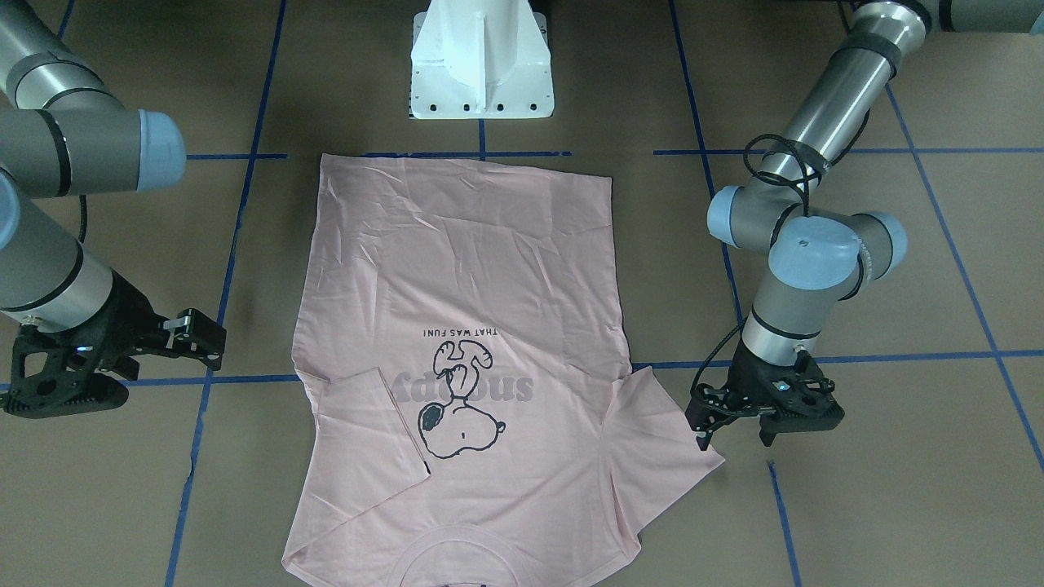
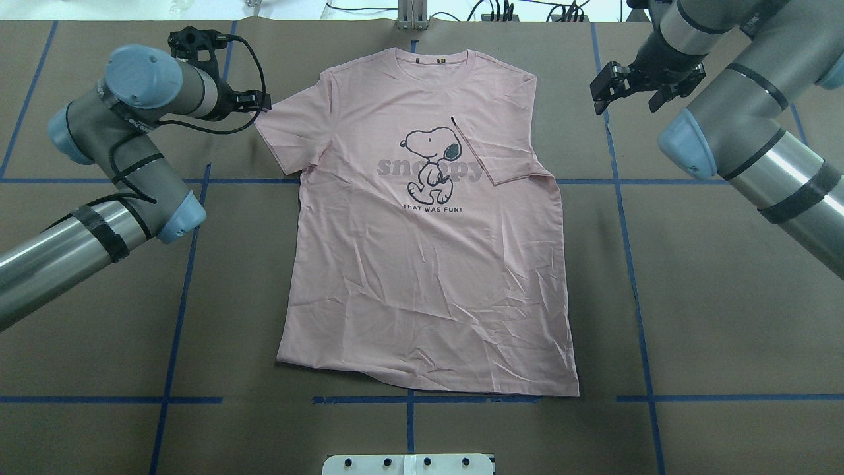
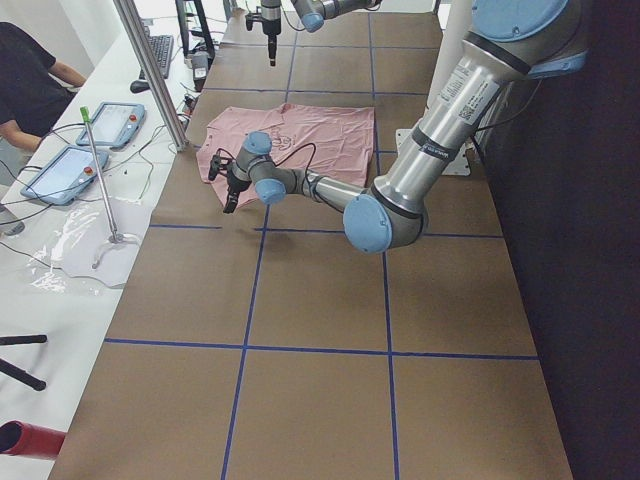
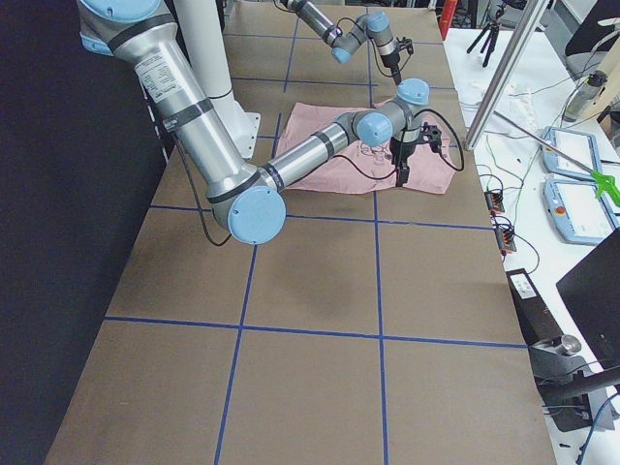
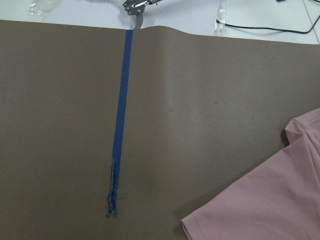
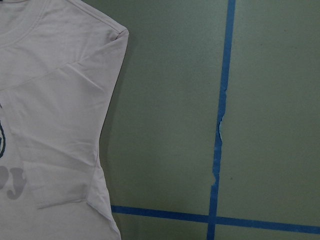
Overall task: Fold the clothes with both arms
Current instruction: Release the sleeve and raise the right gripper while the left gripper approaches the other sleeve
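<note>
The pale pink T-shirt (image 2: 428, 264) lies flat and print up on the brown table, collar away from the robot. One sleeve (image 2: 494, 152) is folded in over the chest beside the dog print (image 2: 432, 161). The other sleeve (image 1: 661, 440) lies spread out flat. My left gripper (image 1: 732, 436) is open and empty, just off that spread sleeve's outer edge and low over the table. My right gripper (image 2: 626, 105) is open and empty, above the table beside the folded-sleeve shoulder and clear of the shirt. The wrist views show only the spread sleeve's edge (image 5: 270, 200) and the shirt's folded side (image 6: 55, 125).
The white pedestal base (image 1: 481, 65) stands just past the shirt's hem. Blue tape lines (image 2: 626, 264) cross the brown table cover. An operators' bench with tablets (image 3: 110, 125), a metal pole (image 3: 150, 70) and a seated person (image 3: 30, 90) runs along the table's far edge.
</note>
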Robot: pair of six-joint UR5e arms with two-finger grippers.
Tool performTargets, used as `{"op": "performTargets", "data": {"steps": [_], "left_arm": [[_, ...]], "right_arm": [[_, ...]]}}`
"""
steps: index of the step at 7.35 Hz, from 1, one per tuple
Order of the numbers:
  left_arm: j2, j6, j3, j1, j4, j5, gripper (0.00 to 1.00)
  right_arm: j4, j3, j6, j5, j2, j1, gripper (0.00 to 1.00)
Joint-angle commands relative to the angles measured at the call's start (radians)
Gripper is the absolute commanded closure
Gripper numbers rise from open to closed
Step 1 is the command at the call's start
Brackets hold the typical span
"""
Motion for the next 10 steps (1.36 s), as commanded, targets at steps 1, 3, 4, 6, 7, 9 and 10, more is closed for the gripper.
{"op": "performTargets", "data": {"steps": [1, 3, 4, 6, 7, 9, 10], "left_arm": [[-0.038, -0.002, 0.071, 0.016, -0.02, 0.022, 0.08], [-0.049, -0.002, 0.096, 0.016, -0.043, 0.024, 0.12], [-0.052, -0.002, 0.107, 0.016, -0.047, 0.024, 0.14], [-0.065, -0.001, 0.149, 0.016, -0.089, 0.024, 0.21], [-0.066, -0.001, 0.148, 0.016, -0.089, 0.022, 0.39], [-0.068, 0.004, 0.147, 0.016, -0.089, 0.022, 0.82], [-0.066, 0.009, 0.141, 0.016, -0.089, 0.022, 1.0]], "right_arm": [[0.001, 0.0, -0.012, 0.009, -0.009, 0.008, 0.0], [0.001, 0.0, -0.001, 0.009, -0.007, 0.01, 0.0], [0.001, 0.0, -0.001, 0.009, -0.007, 0.008, 0.0], [0.001, 0.0, 0.0, 0.009, -0.007, 0.01, 0.0], [0.001, 0.0, 0.0, 0.009, -0.007, 0.008, 0.0], [0.001, 0.0, 0.0, 0.007, -0.005, 0.008, 0.0], [0.001, -0.003, 0.002, 0.007, -0.005, 0.007, 0.0]]}}
